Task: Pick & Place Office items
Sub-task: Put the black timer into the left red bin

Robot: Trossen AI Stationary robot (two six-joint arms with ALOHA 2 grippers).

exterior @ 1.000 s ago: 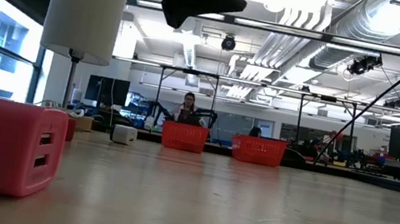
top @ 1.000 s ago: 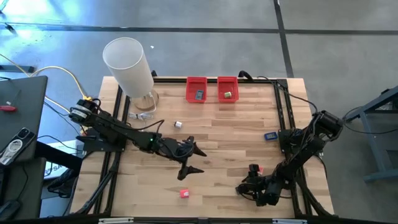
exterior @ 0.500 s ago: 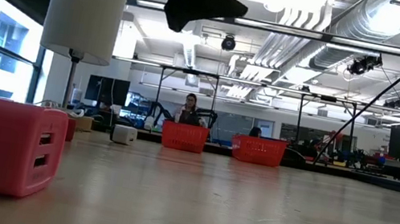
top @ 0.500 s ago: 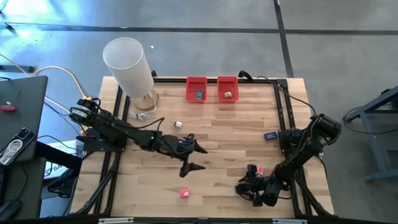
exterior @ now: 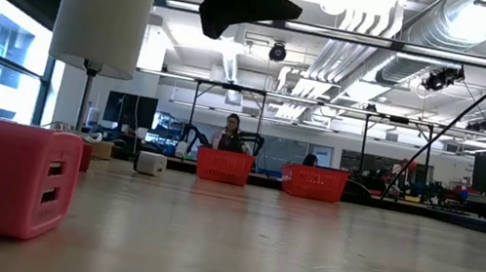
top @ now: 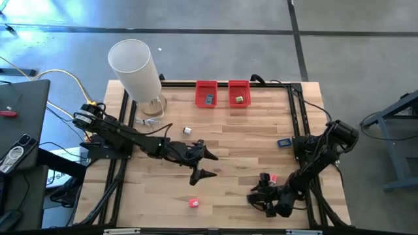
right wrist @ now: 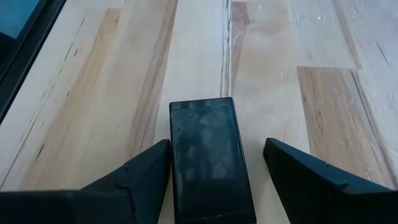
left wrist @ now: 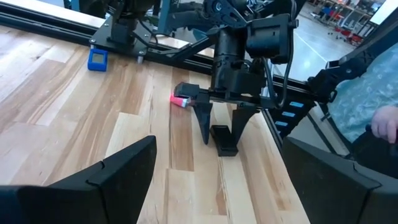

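Right gripper (right wrist: 214, 163) stands low at the near right part of the light wooden slatted table (top: 235, 130), its two dark fingers spread to either side of a flat black rectangular piece (right wrist: 210, 158) that lies on the wood. A gap shows between only the right finger and the piece, so nothing is clamped yet. In the left wrist view that same gripper (left wrist: 221, 127) straddles the black piece (left wrist: 224, 139), with a small red-and-pink item (left wrist: 181, 100) just beside it and a blue blocky item (left wrist: 97, 59) farther off.

Left gripper (top: 201, 163) hovers above the table's middle with its fingers spread wide and empty, waiting. A red blocky charger-like piece (top: 193, 203) sits near the front edge, and a small white piece (top: 187, 130) lies toward the two red rectangular plastic bins (top: 206, 93) at the far edge.

The black piece's long axis runs along the table's boards and straight away from the right wrist camera, so the fingers face its long sides, which looks a sound way to take it.

The risk, as I judge it, is its thinness: if the fingers close slightly high, they could slide over the top or tip it. The piece also sits nearer one finger, so closing may push it sideways before both pads meet.
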